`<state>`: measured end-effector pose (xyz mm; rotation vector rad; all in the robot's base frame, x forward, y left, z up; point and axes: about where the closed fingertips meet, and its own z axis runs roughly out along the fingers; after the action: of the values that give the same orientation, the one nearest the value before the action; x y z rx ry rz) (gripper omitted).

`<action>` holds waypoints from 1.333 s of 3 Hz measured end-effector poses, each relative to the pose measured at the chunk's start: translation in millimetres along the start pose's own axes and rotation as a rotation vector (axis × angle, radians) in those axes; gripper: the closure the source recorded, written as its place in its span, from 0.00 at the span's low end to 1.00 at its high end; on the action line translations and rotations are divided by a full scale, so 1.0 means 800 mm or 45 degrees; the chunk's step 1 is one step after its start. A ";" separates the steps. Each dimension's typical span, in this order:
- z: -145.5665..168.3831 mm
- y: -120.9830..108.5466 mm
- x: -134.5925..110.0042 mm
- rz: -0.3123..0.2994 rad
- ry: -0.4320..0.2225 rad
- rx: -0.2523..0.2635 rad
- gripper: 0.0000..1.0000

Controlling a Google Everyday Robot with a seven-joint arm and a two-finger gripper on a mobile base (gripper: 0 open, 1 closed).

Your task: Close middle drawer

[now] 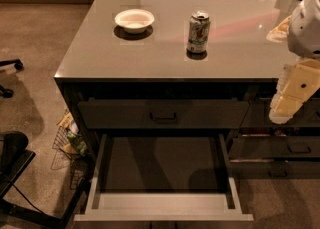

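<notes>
The middle drawer (162,208) is pulled far out below the counter, and I look down into its paler grey walls and floor. Its flat front and pull are hidden from this angle. The top drawer (163,114) above it is shut and shows a dark bar pull. My gripper (284,109), cream-coloured under a white arm, hangs at the right edge in front of the counter's front edge. It is above and to the right of the open drawer and apart from it.
On the grey counter (100,55) stand a white bowl (134,20) and a drink can (198,33). Narrower dark drawers (299,148) are at the right. A wire basket (69,140) and a chair base (12,173) are on the floor at the left.
</notes>
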<state>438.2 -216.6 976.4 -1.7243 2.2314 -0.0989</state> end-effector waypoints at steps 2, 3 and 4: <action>0.022 0.005 0.015 0.038 -0.055 0.008 0.00; 0.080 0.061 0.043 0.083 -0.249 0.011 0.26; 0.148 0.113 0.065 0.141 -0.381 0.012 0.49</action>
<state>377.0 -225.5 831.5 -1.4947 2.0934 0.1636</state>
